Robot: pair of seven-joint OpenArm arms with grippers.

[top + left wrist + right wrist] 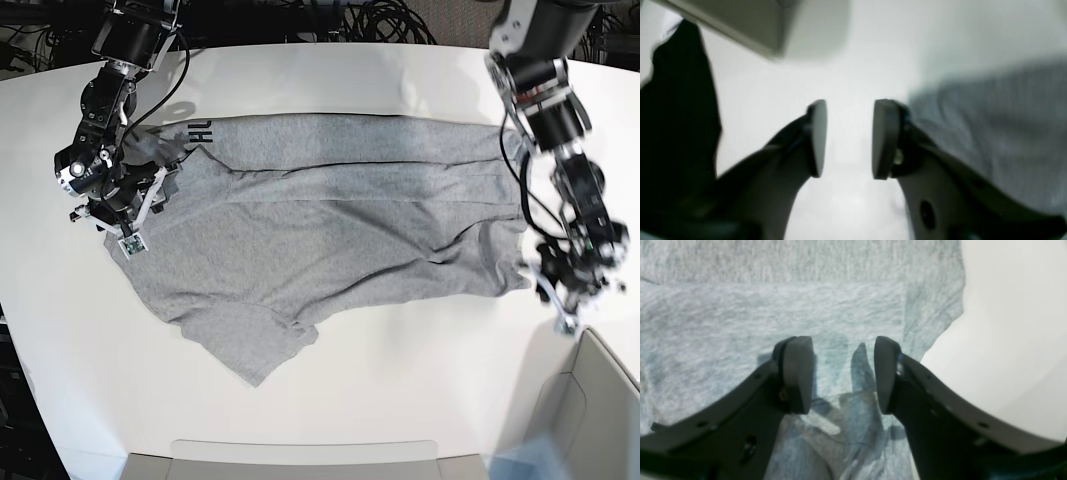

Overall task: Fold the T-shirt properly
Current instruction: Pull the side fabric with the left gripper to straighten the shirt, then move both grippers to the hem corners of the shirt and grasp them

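On the white surface (330, 70) the T-shirt (340, 230) lies lengthwise between the arms — right gripper (843, 373) above its edge, left gripper (848, 138) just beside it — both open, empty.

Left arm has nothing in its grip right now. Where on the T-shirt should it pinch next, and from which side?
Probably the hem corner of the T-shirt beside the left gripper. Come in low from the bare table side: the cloth edge there lies rumpled and slightly raised, and the jaws stand apart just off it.
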